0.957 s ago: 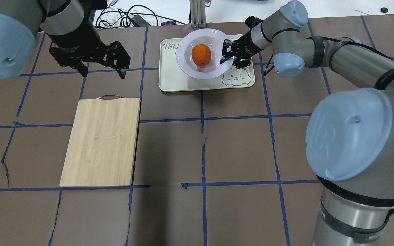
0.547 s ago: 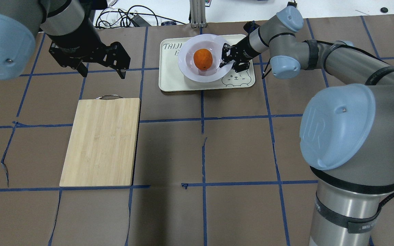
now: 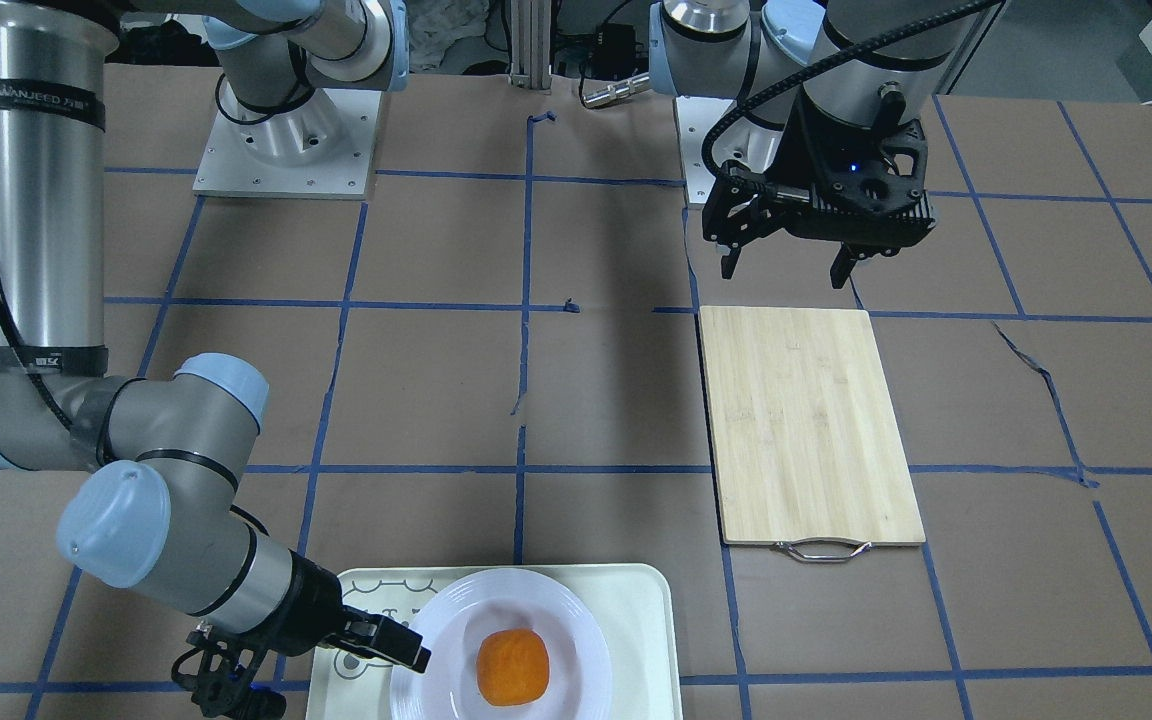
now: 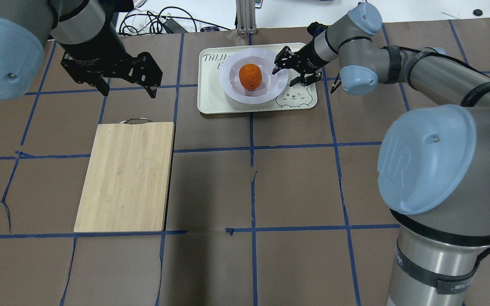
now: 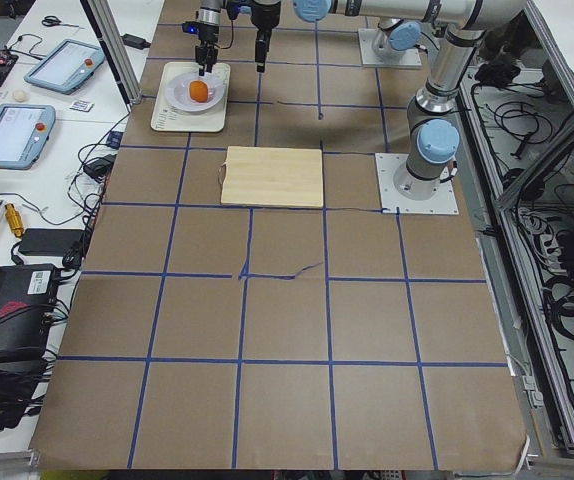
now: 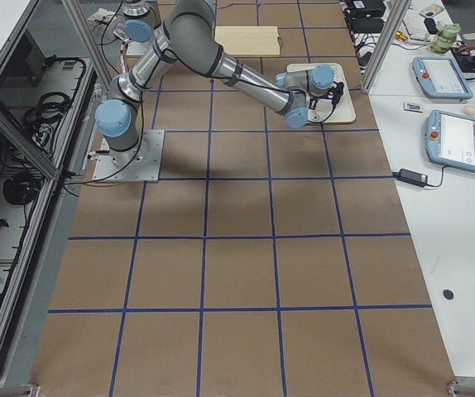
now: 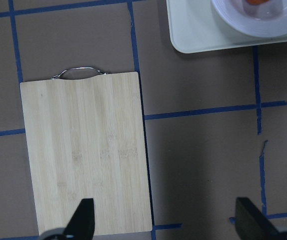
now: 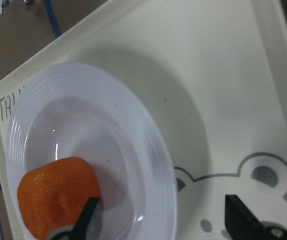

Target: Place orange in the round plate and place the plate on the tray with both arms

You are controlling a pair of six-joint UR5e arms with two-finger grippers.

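Brown paper marked with blue tape lines covers the table (image 4: 296, 187). At the upper middle of the overhead view, the cream tray (image 4: 211, 91) lies with its bear drawing (image 4: 291, 98) in the lower right corner.

A second ago the white plate (image 4: 229, 87) hung tilted above the tray, pinched at its right rim. Half a second ago it was lower but still pinched. Now it sits flat on the tray, overlapping the top of the bear drawing, and the pinch is gone. The orange (image 4: 250, 76) is in the sunken centre of the plate, as it was before.

The right gripper (image 4: 291, 70) now has its two fingers spread wide and grips nothing. In the right wrist view one fingertip sits over the orange and the bowl of the plate. The other sits over the bear's face on the tray, so the plate's rim runs between them. Whether either finger touches the plate is not clear.

The left gripper (image 4: 126, 90) has not moved. It hovers at the upper left of the overhead view, just past the metal-handled end of the bamboo board (image 4: 126, 178). Its fingers are wide apart and hold nothing, and the board lies flat at left centre, well apart from the tray.
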